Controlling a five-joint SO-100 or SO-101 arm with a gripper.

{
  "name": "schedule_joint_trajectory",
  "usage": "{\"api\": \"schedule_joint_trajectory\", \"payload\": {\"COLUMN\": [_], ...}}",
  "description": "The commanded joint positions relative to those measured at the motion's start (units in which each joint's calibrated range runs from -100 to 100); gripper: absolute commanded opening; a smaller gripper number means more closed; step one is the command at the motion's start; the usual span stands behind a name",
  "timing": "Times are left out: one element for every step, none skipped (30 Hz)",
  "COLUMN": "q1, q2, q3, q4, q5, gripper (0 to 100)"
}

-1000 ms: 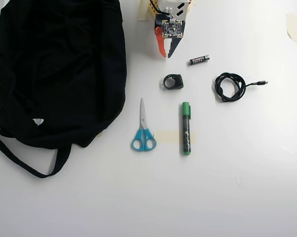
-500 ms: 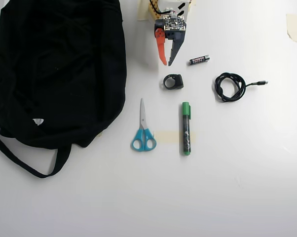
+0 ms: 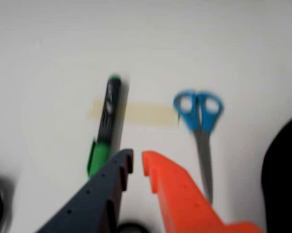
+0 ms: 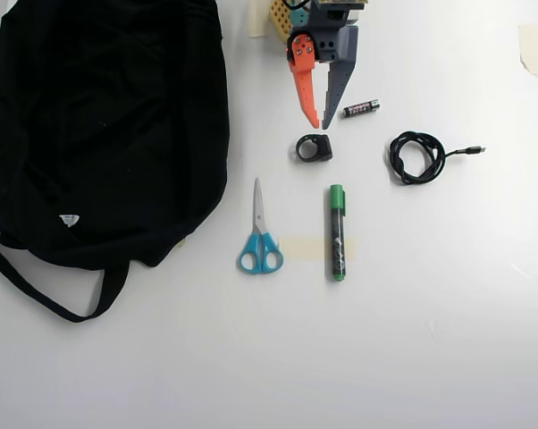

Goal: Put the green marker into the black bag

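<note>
The green marker point(image 4: 337, 232) lies on the white table, its green cap towards the arm and its black barrel across a strip of tape. In the wrist view the marker point(image 3: 107, 121) lies just ahead and left of the fingertips. My gripper point(image 4: 320, 124) is at the top centre, with an orange finger point(image 4: 305, 89) and a dark grey one. It hangs apart from the marker, its jaws nearly together with a thin gap and nothing between them; it also shows in the wrist view point(image 3: 137, 162). The black bag point(image 4: 108, 125) fills the left side of the overhead view; its edge point(image 3: 284, 179) shows at the right of the wrist view.
Blue-handled scissors point(image 4: 259, 241) lie between bag and marker, and show in the wrist view point(image 3: 200, 126). A small black ring-shaped object point(image 4: 314, 147) sits just below the fingertips. A black battery point(image 4: 361, 108) and a coiled black cable point(image 4: 416, 156) lie right of the gripper.
</note>
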Motion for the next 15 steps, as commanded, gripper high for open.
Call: {"api": "schedule_joint_trajectory", "payload": {"q1": [-0.85,-0.85,-0.85,-0.85,-0.85,-0.85,-0.85,-0.85,-0.85,-0.85,-0.85,-0.85,-0.85,-0.77,-0.77], "q2": [8.45,10.44,12.35,14.09,15.92,17.50,19.16,20.73,22.39,24.22,25.88,27.70,29.45,31.11,32.77], "q3": [-10.60,-12.40,-13.93,-15.45,-16.71,-17.97,-19.23,-20.58,-21.83,-23.27,-24.71,-26.33,-28.03,-29.92,-31.81], "q4": [-4.51,-5.46,-6.66,-7.96,-9.33,-10.54,-11.66,-12.69,-13.55,-14.33,-14.85,-15.19,-15.36,-15.45,-15.45], "q5": [0.18,0.18,0.18,0.18,0.18,0.18,0.18,0.18,0.18,0.18,0.18,0.18,0.18,0.18,0.18], "gripper": [3,3,3,3,3,3,3,3,3,3,3,3,3,3,3]}}
